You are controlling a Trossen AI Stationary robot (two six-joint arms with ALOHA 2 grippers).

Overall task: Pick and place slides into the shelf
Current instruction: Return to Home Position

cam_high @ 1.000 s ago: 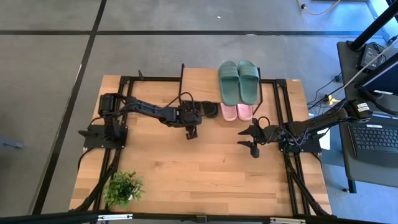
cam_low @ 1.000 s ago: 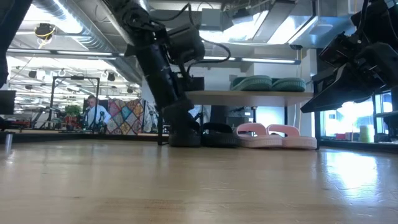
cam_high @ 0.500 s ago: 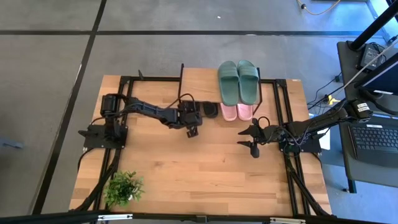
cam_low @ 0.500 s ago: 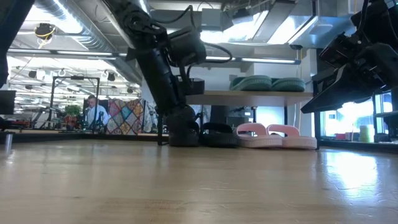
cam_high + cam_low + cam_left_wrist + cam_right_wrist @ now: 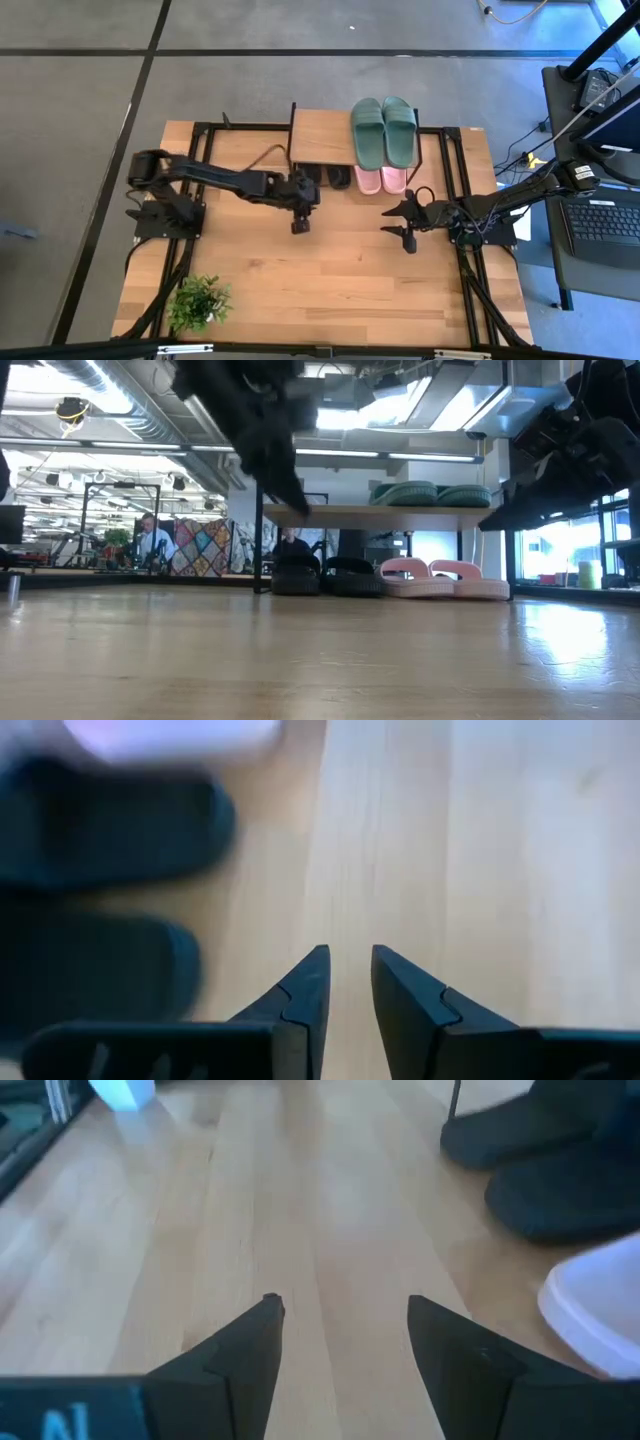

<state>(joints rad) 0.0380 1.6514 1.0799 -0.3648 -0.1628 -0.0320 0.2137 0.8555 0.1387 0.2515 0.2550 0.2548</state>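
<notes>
My left jaws stand only a little apart, the two fingers (image 5: pixel 300 1005) with a thin strip of bare table (image 5: pixel 330 285) showing between them and nothing held. A second ago they were down at the near edge of the shelf (image 5: pixel 320 135), right against the black pair (image 5: pixel 330 177). Now I have drawn them back toward the near side and lifted them, so that in the low view my left arm hangs at the height of the shelf's top board rather than at the table. The black pair has not come away with me: both slides lie side by side under the left half of the shelf, toes just past its near edge. The pink pair (image 5: pixel 381 180) lies just to their right on the same lower level, and the green pair (image 5: pixel 383 130) sits on the right half of the top board. My right jaws are spread wide and empty over the table to the right of centre, nearer than the shelf, and have not stirred in that second. With all three pairs stowed, I judge the placing done. What is left is folding my left arm home without brushing the shelf's frame.
</notes>
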